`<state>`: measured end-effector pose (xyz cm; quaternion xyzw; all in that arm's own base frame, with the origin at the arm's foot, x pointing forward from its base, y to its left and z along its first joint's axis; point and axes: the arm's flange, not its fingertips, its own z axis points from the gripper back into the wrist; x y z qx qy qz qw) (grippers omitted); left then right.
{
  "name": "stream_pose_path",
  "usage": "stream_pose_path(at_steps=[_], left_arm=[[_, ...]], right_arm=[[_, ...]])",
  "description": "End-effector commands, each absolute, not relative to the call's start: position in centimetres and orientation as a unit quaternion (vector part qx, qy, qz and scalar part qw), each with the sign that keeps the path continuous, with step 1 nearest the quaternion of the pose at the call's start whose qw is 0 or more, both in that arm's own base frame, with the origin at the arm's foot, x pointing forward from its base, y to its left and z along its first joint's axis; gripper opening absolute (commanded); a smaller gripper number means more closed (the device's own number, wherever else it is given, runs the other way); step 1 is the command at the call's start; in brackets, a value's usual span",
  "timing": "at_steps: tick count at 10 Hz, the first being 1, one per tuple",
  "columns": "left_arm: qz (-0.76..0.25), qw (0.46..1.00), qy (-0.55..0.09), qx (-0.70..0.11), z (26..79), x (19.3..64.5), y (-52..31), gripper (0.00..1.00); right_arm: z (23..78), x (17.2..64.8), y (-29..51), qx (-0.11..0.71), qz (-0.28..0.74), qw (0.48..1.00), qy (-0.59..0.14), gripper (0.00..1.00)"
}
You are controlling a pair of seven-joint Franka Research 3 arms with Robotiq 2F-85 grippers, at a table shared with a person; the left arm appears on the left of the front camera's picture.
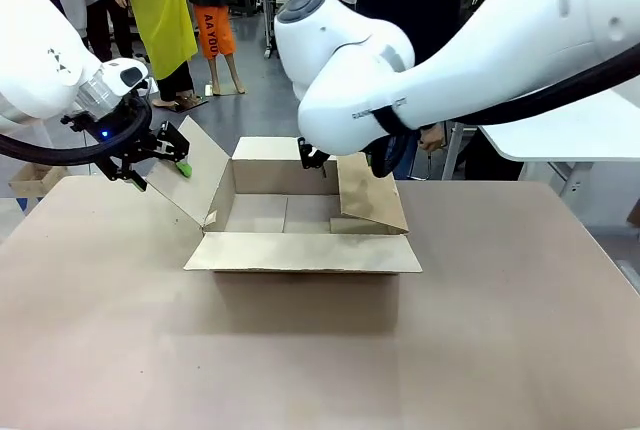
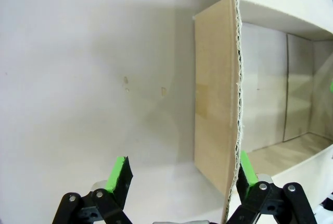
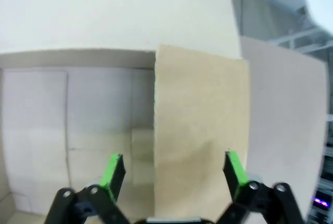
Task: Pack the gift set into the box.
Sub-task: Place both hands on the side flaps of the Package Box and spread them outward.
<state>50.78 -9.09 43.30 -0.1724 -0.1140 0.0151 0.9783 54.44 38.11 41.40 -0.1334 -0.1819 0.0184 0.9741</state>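
The box [image 1: 300, 252] sits mid-desk, its long axis running left to right, its near flap folded flat toward the desk's near edge and its floor bare cardboard. The left flap [image 2: 213, 104] leans outward, its corrugated edge running straight away between the wide-spread fingers of the left gripper [image 2: 182, 169], just beside one pad [image 2: 247, 169], so that arm looks best placed to pinch it. Farther back, the right gripper [image 3: 174, 168] hangs equally wide over the right flap [image 3: 203, 130], holding nothing.

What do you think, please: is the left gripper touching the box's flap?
Cannot tell: the left wrist view shows the flap between the left gripper's open fingers, its edge beside one, contact unclear.
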Motion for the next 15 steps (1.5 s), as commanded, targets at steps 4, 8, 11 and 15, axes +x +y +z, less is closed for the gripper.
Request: stream_pose_path(at_steps=[4, 8, 11, 15], left_arm=[[0.022, 0.979, -0.114, -0.167, 43.6, 50.7, -9.1, 1.00], [0.022, 0.979, -0.114, -0.167, 43.6, 50.7, -9.1, 1.00], [0.022, 0.979, -0.114, -0.167, 43.6, 50.7, -9.1, 1.00], [0.022, 0.979, -0.114, -0.167, 43.6, 50.7, -9.1, 1.00]], right_arm=[[40.8, 55.3, 36.9, -0.231, -0.041, 0.954, -0.186, 1.00], [45.8, 52.9, 33.8, -0.228, -0.071, 0.942, -0.235, 1.00], [48.2, 51.0, 28.9, -0.217, -0.103, 0.945, -0.225, 1.00], [46.6, 49.7, 22.3, -0.125, -0.126, 0.962, -0.206, 1.00]])
